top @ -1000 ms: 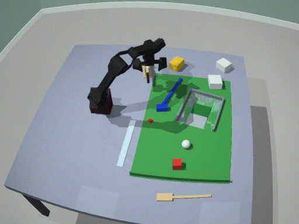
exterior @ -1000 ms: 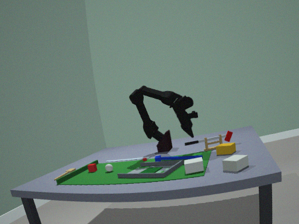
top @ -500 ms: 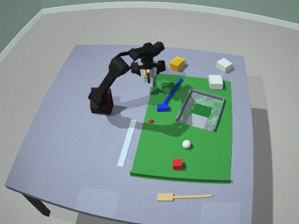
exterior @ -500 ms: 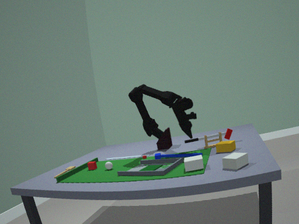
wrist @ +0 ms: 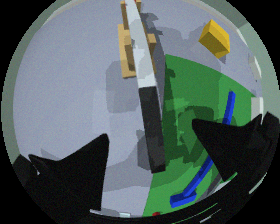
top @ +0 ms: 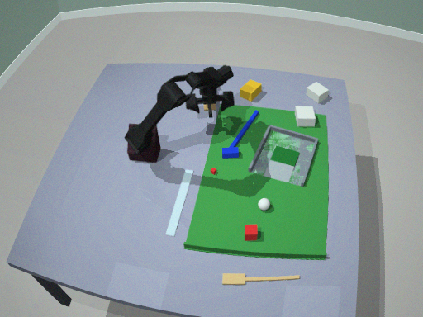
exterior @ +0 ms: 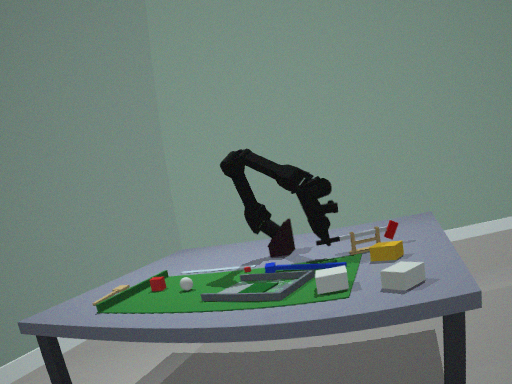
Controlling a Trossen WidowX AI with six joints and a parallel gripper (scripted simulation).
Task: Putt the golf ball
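Observation:
The red putter [exterior: 372, 231] [wrist: 145, 70] lies propped on a wooden rack [top: 209, 107] [exterior: 353, 243] [wrist: 128, 50], red head at the far end, black grip toward the arm. My gripper [top: 210, 101] [exterior: 327, 238] [wrist: 152, 131] is open over the grip, which shows between the fingertips in the wrist view; the exact height gap is unclear. The golf ball [top: 264, 204] [exterior: 186, 284] rests on the green mat [top: 231, 226] [exterior: 135, 301]. The ramp [top: 281, 172] leads up to the raised green [top: 285, 155] [exterior: 259, 287] inside a grey border.
A blue putter [top: 244, 131] [exterior: 310, 266] [wrist: 200, 175] lies beside the grey border [top: 294, 133]. A yellow block [top: 250, 90] [wrist: 214, 39] and white blocks [top: 305, 115] [top: 317, 92] stand at the back. A red cube [top: 251, 232] sits near the ball; a wooden paddle [top: 234, 279] lies in front.

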